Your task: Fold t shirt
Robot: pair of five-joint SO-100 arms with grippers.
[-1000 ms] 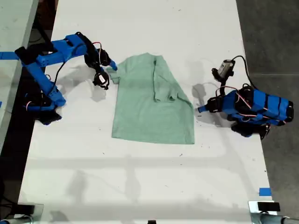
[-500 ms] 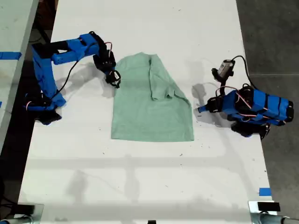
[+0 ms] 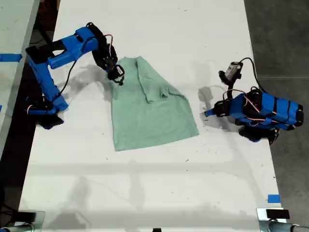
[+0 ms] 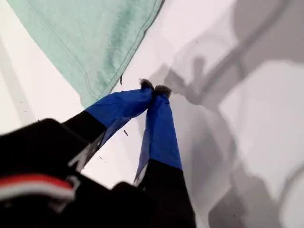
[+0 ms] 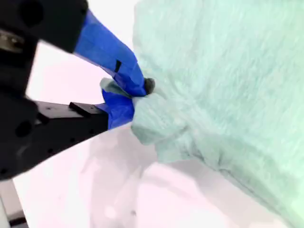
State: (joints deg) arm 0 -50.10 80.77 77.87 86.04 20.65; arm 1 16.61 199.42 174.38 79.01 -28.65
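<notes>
**Shirt part folded, 1 edge in the pinch**

The shirt lies on the white surface between the 2 arms. 1 side, sleeve included, already lies folded over the middle. My second tool is pinching a bunch of cloth at the shirt's collar-end corner nearest its own arm, so I judge that side's fold is under way. My first tool, jaws pressed together and holding nothing, sits just off the shirt's hem corner. The lengthwise fold is left, by my judgement.
</notes>
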